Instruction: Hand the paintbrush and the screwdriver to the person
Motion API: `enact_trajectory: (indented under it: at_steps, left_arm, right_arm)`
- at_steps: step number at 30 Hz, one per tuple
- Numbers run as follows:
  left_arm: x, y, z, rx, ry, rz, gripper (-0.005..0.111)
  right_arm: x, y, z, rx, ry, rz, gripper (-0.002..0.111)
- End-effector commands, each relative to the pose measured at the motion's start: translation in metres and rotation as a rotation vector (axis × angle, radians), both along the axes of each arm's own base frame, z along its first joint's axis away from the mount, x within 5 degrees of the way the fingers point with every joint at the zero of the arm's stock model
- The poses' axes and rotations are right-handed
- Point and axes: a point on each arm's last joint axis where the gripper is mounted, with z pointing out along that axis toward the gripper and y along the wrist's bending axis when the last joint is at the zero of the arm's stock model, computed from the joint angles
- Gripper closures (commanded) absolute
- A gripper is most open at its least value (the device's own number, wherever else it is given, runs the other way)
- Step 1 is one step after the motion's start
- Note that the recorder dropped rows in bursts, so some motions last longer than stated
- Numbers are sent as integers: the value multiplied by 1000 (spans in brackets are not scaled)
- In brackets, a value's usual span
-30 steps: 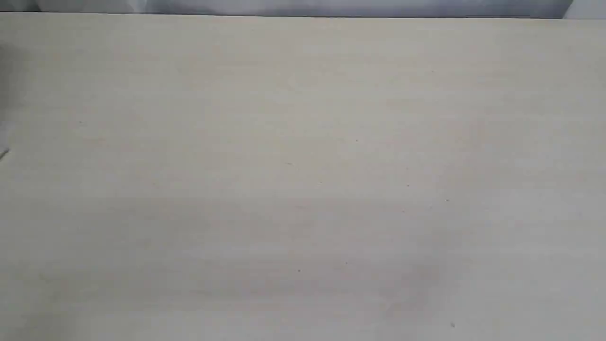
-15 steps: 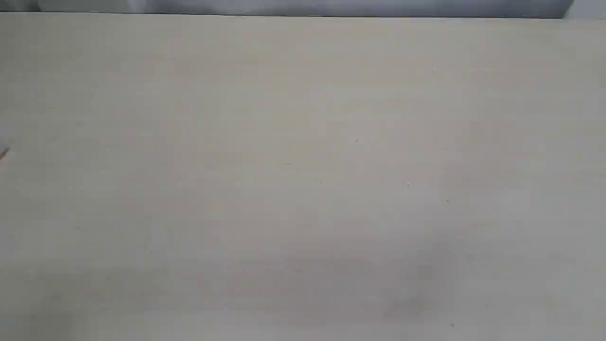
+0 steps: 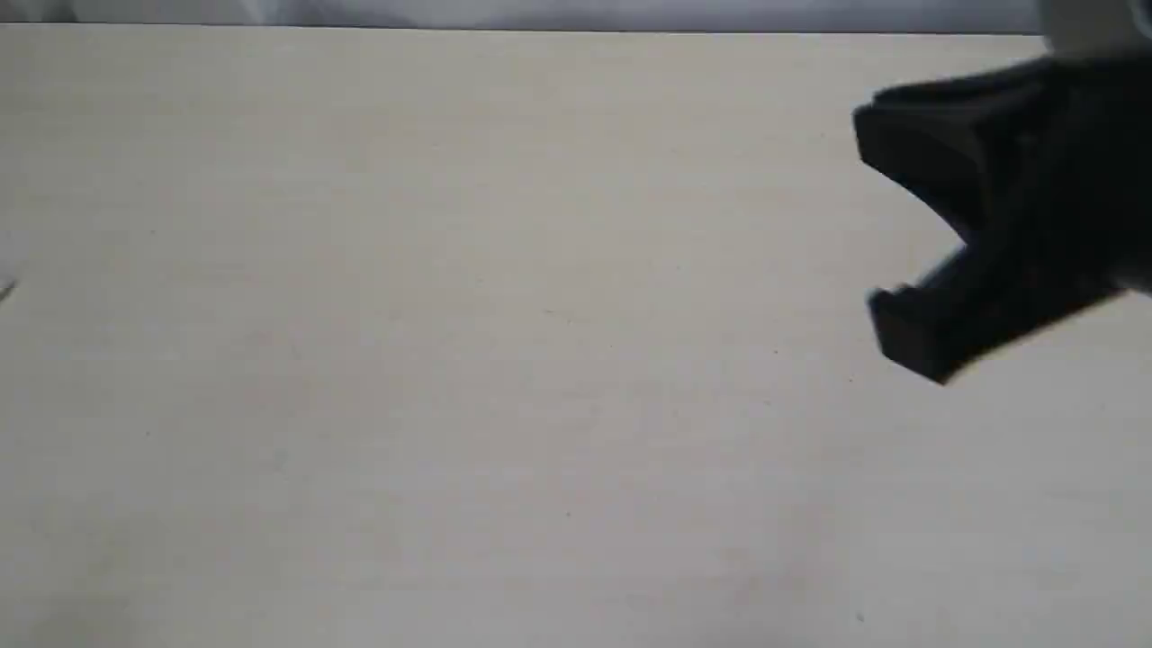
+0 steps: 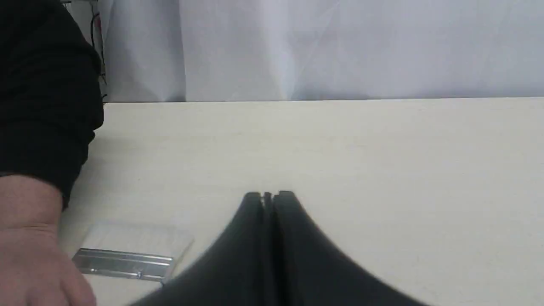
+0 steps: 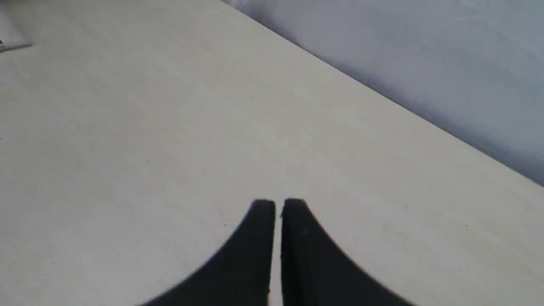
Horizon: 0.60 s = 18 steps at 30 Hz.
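Observation:
In the left wrist view the paintbrush lies flat on the table, with its pale bristles and silver ferrule showing. The person's hand, with a black sleeve, rests over its handle end. My left gripper is shut and empty, a short way beside the brush. My right gripper is shut with nothing in it, above bare table. A blurred black end of the right arm shows at the right of the exterior view. The screwdriver is out of view.
The pale wooden table fills the exterior view, with a grey-white curtain behind its far edge. A thin dark sliver pokes in at the left edge; I cannot tell what it is.
The black end of the right arm has come into the exterior view from the right; before, only bare table showed there.

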Motion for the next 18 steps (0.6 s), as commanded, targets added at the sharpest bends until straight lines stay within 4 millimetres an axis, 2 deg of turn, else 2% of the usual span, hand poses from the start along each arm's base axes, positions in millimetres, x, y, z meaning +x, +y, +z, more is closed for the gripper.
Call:
enact_trajectory:
  at_steps: [1,6,10,14,18]
  left_arm:
    - [0,-1,0,-6,-4,-9,107]
    - [0,-1,0,-6,-4,-9,107]
    - [0,-1,0,-6,-4,-9,107]
    - [0,-1,0,-6,-4,-9,107]
    - [0,-1,0,-6,-4,-9,107]
  right_arm:
    - [-18,-21,-11,83,-23,-9,104]
    - [-42,-47,-16,336,37,-61,104]
    - [-55,-58,-31,421,145,-91,104]
    - [-62,-70,-37,428,173,-132,104]
    - [-64,-82,-32,394,55,-147,104]
